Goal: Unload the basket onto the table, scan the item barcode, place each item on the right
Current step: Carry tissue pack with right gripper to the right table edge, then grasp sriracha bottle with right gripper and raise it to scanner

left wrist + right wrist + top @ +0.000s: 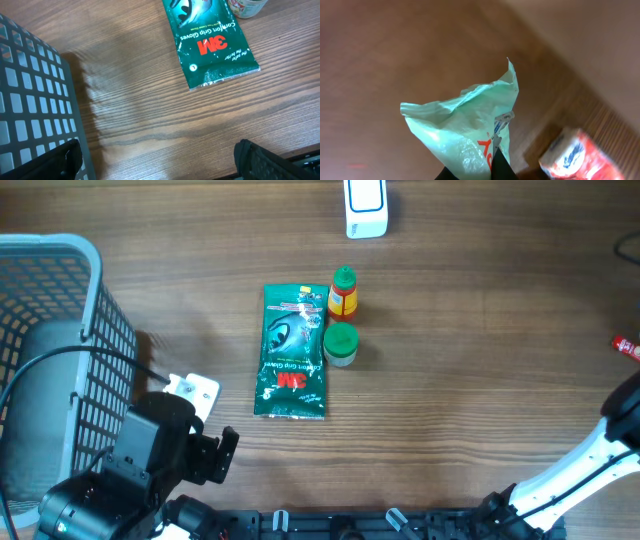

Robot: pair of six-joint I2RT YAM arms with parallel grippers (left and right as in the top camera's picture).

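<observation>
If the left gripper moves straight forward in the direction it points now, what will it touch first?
Most likely the bare wooden table, short of the green 3M glove packet. The left gripper is open and angled down at the wood; depth is hard to judge.
</observation>
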